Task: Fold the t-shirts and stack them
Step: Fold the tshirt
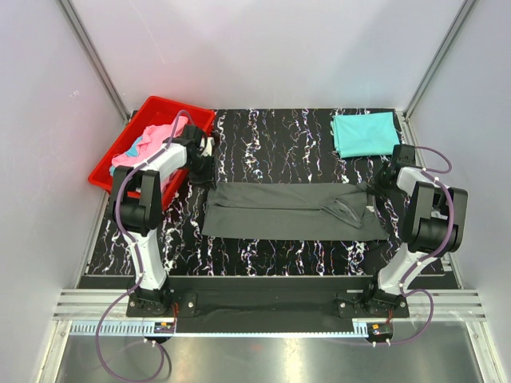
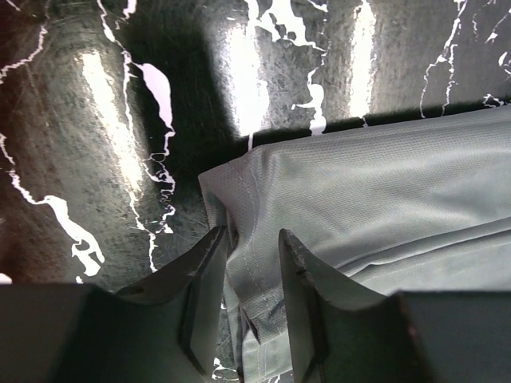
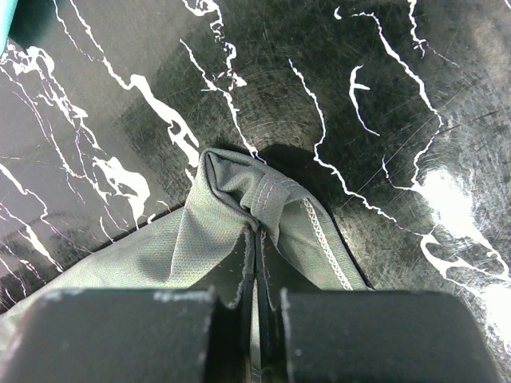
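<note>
Finely woven charcoal t-shirt (image 1: 287, 209) lies flat; right tool (image 3: 257, 271) pinches its bunched collar end, left tool (image 2: 251, 247) straddles a corner, part-open.

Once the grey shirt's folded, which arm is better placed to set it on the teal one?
Likely the right: the right gripper is shut on the grey shirt, and the folded teal shirt lies beyond it at the far right. The left gripper is at the opposite end, by the red bin.
</note>
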